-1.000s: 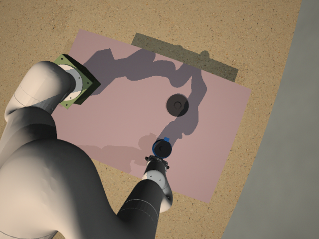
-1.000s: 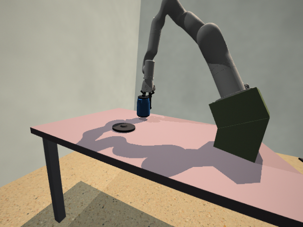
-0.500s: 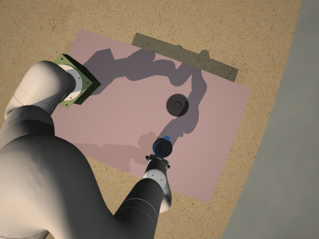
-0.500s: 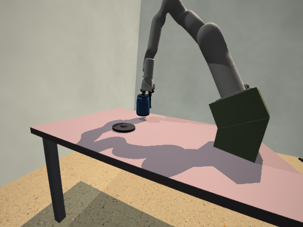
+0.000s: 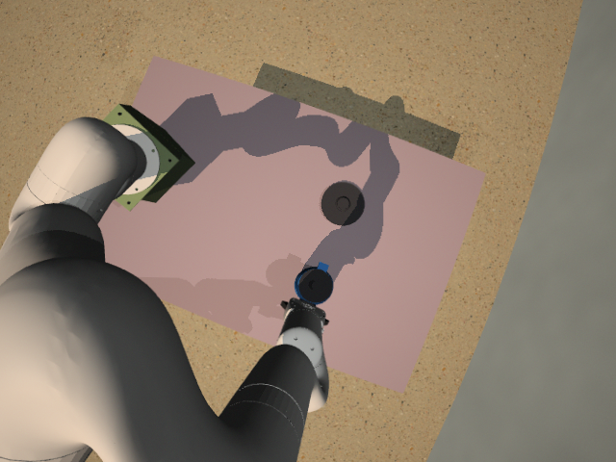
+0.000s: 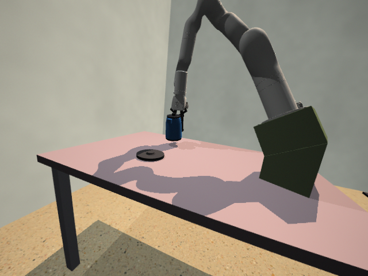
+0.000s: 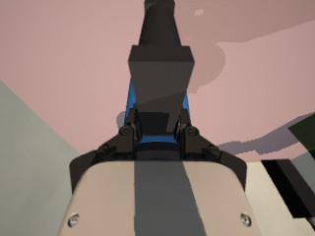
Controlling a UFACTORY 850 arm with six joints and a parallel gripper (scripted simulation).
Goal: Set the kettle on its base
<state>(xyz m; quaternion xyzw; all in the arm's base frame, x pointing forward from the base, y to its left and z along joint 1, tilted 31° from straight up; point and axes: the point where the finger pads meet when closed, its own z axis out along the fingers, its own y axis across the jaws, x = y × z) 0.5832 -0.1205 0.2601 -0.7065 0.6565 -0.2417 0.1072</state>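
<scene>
While fingers pinch handle, blue kettle hangs above table, base apart.

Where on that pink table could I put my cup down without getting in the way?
The widest bare stretch of the pink table lies between the dark round base and the green mounting block, toward the near edge. It is crowded around the base and the blue kettle, which the black gripper holds just above the tabletop.

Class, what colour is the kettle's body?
Blue, clearest in the exterior view: kettle.
</scene>
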